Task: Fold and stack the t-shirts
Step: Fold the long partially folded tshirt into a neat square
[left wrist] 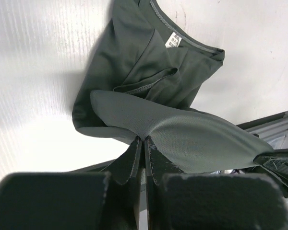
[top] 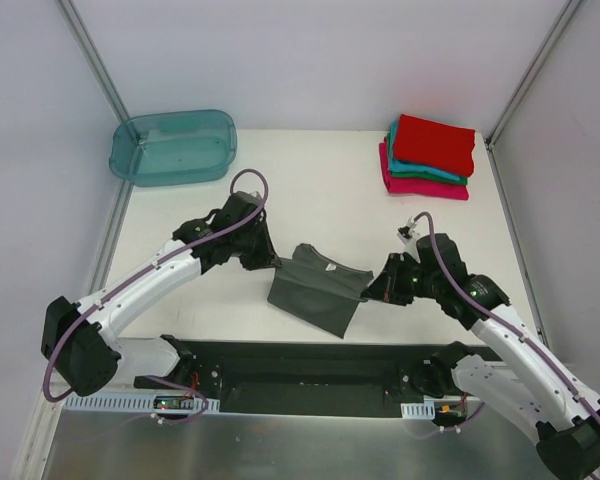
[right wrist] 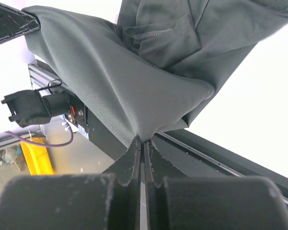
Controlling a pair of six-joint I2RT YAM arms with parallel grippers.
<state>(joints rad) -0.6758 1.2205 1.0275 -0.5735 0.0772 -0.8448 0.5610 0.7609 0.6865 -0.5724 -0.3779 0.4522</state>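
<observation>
A dark grey t-shirt [top: 315, 288] with a small white neck label hangs partly lifted over the table's near middle. My left gripper [top: 270, 258] is shut on its left edge; in the left wrist view [left wrist: 145, 140] the cloth [left wrist: 149, 76] is pinched between the jaws. My right gripper [top: 368, 290] is shut on its right edge; the right wrist view [right wrist: 143, 140] shows the grey cloth [right wrist: 134, 72] pinched and stretched toward the other gripper. A stack of folded shirts, red [top: 435, 143] on top, teal [top: 420, 172] and magenta-pink [top: 425, 187] below, sits at the back right.
A translucent teal plastic tub [top: 173, 147] stands at the back left corner. A black rail [top: 300, 360] runs along the table's near edge between the arm bases. Metal frame posts rise at both back corners.
</observation>
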